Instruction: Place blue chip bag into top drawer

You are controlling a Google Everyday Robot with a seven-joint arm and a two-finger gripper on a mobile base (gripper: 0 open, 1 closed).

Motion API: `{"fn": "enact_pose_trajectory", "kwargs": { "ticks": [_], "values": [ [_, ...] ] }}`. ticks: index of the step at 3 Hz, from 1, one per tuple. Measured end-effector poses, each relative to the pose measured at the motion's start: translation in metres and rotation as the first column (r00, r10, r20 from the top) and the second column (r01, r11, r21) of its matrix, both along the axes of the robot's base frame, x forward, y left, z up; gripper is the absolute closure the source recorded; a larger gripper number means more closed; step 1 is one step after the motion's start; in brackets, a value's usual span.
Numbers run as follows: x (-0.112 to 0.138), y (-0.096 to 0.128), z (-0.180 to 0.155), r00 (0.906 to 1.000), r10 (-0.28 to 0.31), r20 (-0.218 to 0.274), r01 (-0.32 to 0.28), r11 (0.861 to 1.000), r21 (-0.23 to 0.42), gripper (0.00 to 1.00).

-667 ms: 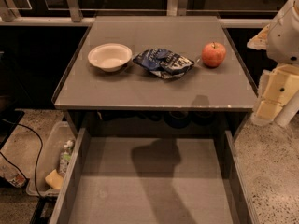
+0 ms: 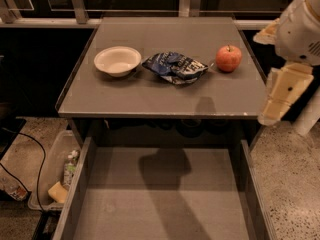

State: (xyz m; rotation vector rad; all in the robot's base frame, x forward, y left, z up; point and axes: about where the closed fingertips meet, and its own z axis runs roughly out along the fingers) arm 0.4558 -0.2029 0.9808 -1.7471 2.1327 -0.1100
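The blue chip bag (image 2: pixel 175 67) lies crumpled on the grey tabletop (image 2: pixel 150 96), between a white bowl and a red apple. The top drawer (image 2: pixel 165 204) is pulled out below the tabletop's front edge, and its flat bottom is bare. My gripper (image 2: pixel 272 111) hangs at the right, beyond the table's right front corner, pointing down. It is apart from the bag and well to the right of it. It holds nothing that I can see. Its shadow falls on the drawer bottom.
A white bowl (image 2: pixel 117 60) stands left of the bag and a red apple (image 2: pixel 229 58) right of it. A clear plastic bin (image 2: pixel 52 174) of clutter sits on the floor left of the drawer. A railing (image 2: pixel 150 21) runs behind the table.
My gripper and arm have shifted slightly left, closer to the table's right edge. The bag, bowl, apple and drawer have not moved.
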Motion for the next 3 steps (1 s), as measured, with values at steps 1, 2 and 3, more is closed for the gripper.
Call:
{"fn": "enact_pose_trajectory", "kwargs": {
  "ticks": [1, 2, 3],
  "values": [
    [0.030, 0.025, 0.007, 0.9917, 0.099, 0.081, -0.103, 0.994, 0.039, 0.00],
    [0.066, 0.051, 0.014, 0.9727, 0.188, 0.135, -0.206, 0.969, 0.135, 0.00],
    [0.066, 0.051, 0.014, 0.9727, 0.188, 0.135, -0.207, 0.969, 0.135, 0.00]
  ]
}}
